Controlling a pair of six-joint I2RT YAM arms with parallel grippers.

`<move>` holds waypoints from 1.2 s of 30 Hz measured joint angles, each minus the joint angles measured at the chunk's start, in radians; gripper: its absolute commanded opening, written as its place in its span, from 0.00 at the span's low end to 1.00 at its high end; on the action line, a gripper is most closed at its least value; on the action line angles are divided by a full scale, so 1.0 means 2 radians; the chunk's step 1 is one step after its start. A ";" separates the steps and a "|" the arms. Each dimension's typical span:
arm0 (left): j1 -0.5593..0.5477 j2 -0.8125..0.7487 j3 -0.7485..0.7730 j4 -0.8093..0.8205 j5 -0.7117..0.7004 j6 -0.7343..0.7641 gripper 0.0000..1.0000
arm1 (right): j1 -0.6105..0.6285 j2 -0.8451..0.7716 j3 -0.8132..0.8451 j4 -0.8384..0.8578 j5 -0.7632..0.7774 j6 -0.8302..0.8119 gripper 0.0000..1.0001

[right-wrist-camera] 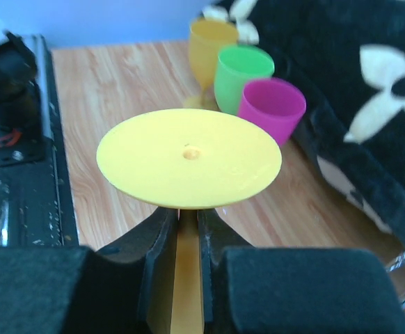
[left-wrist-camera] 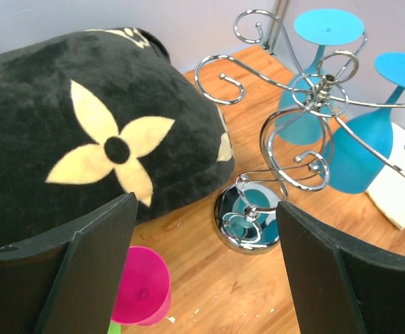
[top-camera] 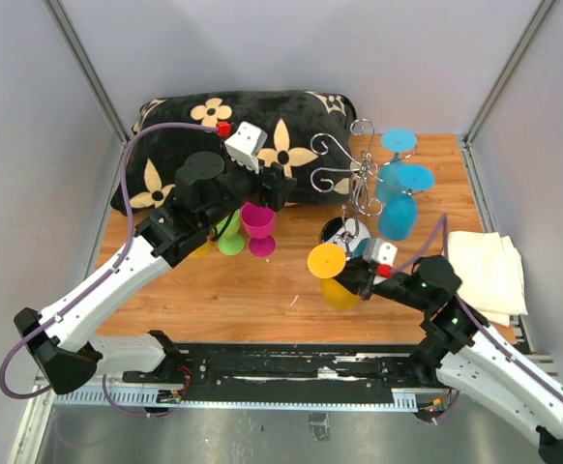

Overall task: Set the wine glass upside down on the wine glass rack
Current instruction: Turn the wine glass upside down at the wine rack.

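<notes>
My right gripper [top-camera: 356, 275] [right-wrist-camera: 187, 217] is shut on the stem of a yellow wine glass [top-camera: 328, 261] [right-wrist-camera: 188, 156]. The glass is held upside down above the table, its round foot on top. The chrome wine glass rack [top-camera: 357, 179] [left-wrist-camera: 307, 104] stands just behind it on a round mirrored base [left-wrist-camera: 248, 221]. Two blue wine glasses [top-camera: 399, 215] [left-wrist-camera: 355, 156] hang upside down on its right arms. My left gripper [top-camera: 280, 184] [left-wrist-camera: 206, 203] hovers open and empty over the table, left of the rack and beside the pillow.
A black pillow with cream flowers [top-camera: 214, 145] [left-wrist-camera: 70, 139] fills the back left. Upright pink [top-camera: 258, 222] [right-wrist-camera: 272, 108], green [top-camera: 230, 238] [right-wrist-camera: 243, 73] and yellow [right-wrist-camera: 211, 38] glasses stand together under the left arm. A folded white cloth [top-camera: 485, 271] lies at the right edge.
</notes>
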 measured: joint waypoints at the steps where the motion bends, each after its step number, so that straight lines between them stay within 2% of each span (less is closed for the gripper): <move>1: 0.001 0.000 0.002 -0.001 0.004 -0.001 0.86 | -0.017 -0.017 -0.005 0.010 -0.029 0.003 0.01; 4: 0.003 0.001 0.006 0.000 0.016 -0.004 0.87 | -0.058 -0.081 -0.025 0.033 -0.088 0.017 0.01; 8: 0.003 0.008 0.007 0.002 0.028 -0.010 0.87 | -0.076 -0.156 -0.029 0.035 -0.095 0.024 0.01; 11: 0.003 0.016 0.007 0.006 0.036 -0.018 0.88 | -0.078 -0.193 -0.029 0.022 -0.061 0.024 0.01; 19: 0.003 0.041 0.025 0.015 0.061 -0.035 0.88 | -0.081 -0.271 -0.026 -0.020 0.105 0.025 0.03; 21: 0.003 0.046 0.028 0.016 0.067 -0.040 0.84 | -0.081 -0.266 -0.020 -0.030 0.143 0.025 0.06; 26: 0.006 0.069 0.043 0.019 0.077 -0.064 0.68 | -0.081 -0.223 0.001 -0.048 0.241 0.036 0.03; 31: 0.028 0.110 0.079 0.019 0.097 -0.104 0.50 | -0.081 -0.182 0.008 -0.052 0.281 0.042 0.02; 36: 0.051 0.126 0.082 0.022 0.123 -0.138 0.48 | -0.081 -0.181 0.008 -0.036 0.290 0.041 0.02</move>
